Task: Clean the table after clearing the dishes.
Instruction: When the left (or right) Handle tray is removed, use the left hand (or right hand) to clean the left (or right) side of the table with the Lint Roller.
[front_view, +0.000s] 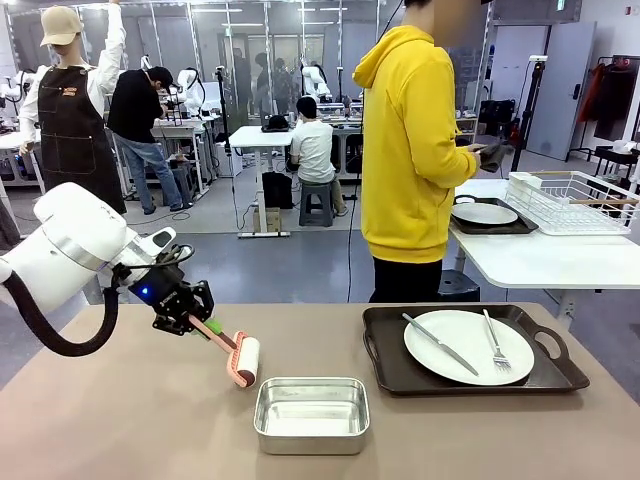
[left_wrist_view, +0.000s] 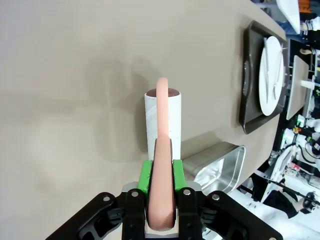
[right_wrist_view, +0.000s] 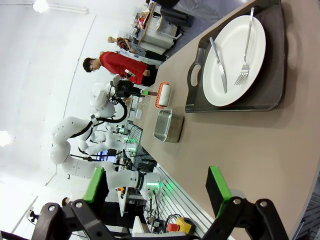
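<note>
Steel pan (front_view: 311, 414) sits nearest; the left tool (front_view: 190, 318) clenches a roller (front_view: 245, 361) down at the table (front_view: 120, 420) — one tray (front_view: 388, 372) of dishes (front_view: 465, 345) is not yet cleared, so cleaning looks barely begun. The right tool (right_wrist_view: 156, 185) gapes, empty.

We see the left gripper (front_view: 203, 324) at the left of the tabletop (front_view: 120, 420), clamped on the pink handle of a lint roller (front_view: 245, 362). The white roll hangs down just left of a rectangular steel pan (front_view: 311, 413) at the near side. At right, a dark tray (front_view: 382, 352) carries a white plate (front_view: 462, 330) with a knife (front_view: 440, 344) and fork (front_view: 495, 345). Beyond the far edge, a person in a yellow hoodie (front_view: 410, 150) faces a white side table (front_view: 540, 262) bearing a second plate (front_view: 485, 213) and a wire rack (front_view: 570, 200).
</note>
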